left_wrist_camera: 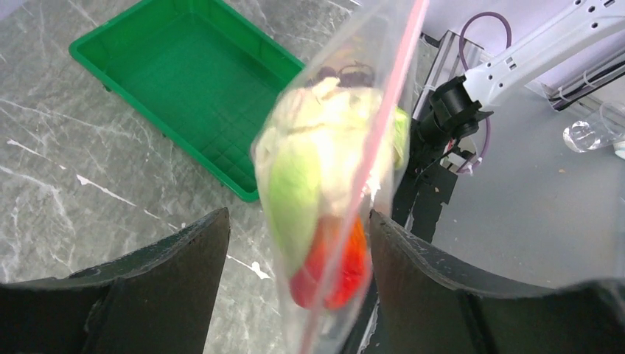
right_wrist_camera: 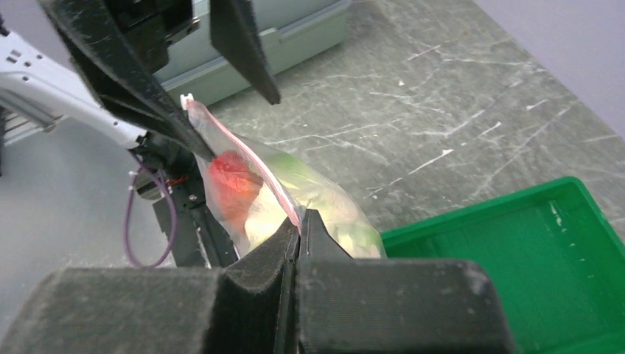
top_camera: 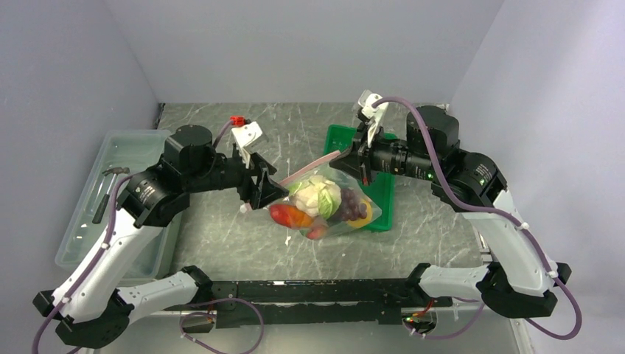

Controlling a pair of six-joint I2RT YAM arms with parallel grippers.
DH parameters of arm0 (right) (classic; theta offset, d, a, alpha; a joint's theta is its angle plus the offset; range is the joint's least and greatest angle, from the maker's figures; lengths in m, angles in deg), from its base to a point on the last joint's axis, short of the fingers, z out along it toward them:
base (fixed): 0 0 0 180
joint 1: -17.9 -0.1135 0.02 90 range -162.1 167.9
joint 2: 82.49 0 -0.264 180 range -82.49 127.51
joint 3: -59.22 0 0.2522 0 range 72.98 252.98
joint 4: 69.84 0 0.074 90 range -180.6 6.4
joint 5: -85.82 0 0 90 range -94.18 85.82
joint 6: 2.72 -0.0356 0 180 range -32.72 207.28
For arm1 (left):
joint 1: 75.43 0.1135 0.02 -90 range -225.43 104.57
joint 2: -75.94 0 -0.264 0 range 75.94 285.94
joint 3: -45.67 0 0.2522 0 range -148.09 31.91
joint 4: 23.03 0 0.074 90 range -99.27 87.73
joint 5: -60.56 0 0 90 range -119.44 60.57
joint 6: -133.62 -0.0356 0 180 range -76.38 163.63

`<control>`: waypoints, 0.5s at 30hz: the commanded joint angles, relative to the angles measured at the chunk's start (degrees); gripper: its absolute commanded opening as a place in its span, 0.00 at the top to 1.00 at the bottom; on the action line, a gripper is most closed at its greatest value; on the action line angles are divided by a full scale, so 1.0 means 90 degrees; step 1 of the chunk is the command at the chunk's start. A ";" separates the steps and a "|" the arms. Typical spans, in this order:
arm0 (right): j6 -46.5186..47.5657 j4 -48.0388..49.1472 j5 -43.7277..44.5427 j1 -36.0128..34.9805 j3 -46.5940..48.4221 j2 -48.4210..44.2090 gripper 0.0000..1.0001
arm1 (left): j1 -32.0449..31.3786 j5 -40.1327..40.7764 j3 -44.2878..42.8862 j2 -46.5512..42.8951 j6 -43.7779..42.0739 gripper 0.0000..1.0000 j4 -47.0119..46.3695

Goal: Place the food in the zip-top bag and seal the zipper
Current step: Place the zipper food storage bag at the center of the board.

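Note:
The clear zip-top bag (top_camera: 324, 203) hangs in the air between my two grippers. Inside it are the pale green-white leafy vegetable (top_camera: 317, 193), the dark purple grapes (top_camera: 355, 205), a red piece (top_camera: 280, 214) and an orange piece (top_camera: 301, 218). My right gripper (top_camera: 346, 156) is shut on the pink zipper strip (right_wrist_camera: 254, 166) at the bag's right end. My left gripper (left_wrist_camera: 297, 217) is open, its fingers (left_wrist_camera: 184, 258) standing wide on either side of the bag's left end. The vegetable (left_wrist_camera: 302, 177) and the red piece (left_wrist_camera: 332, 269) show through the plastic there.
The green tray (top_camera: 383, 214) lies on the table under and behind the bag, and it looks empty in the left wrist view (left_wrist_camera: 184, 81). A large translucent bin (top_camera: 125, 192) with a tool in it stands at the left edge. Walls close in the back and both sides.

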 commanded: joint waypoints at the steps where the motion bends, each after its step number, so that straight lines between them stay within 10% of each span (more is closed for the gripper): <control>1: 0.0058 0.0568 -0.0877 0.0020 0.0043 -0.0102 1.00 | 0.0011 -0.0177 -0.0277 0.0084 -0.0049 0.26 -0.0474; 15: -0.0098 0.0763 -0.0964 0.0016 -0.0136 0.0084 1.00 | 0.0007 -0.1619 -0.0368 0.0355 0.0063 0.26 -0.0560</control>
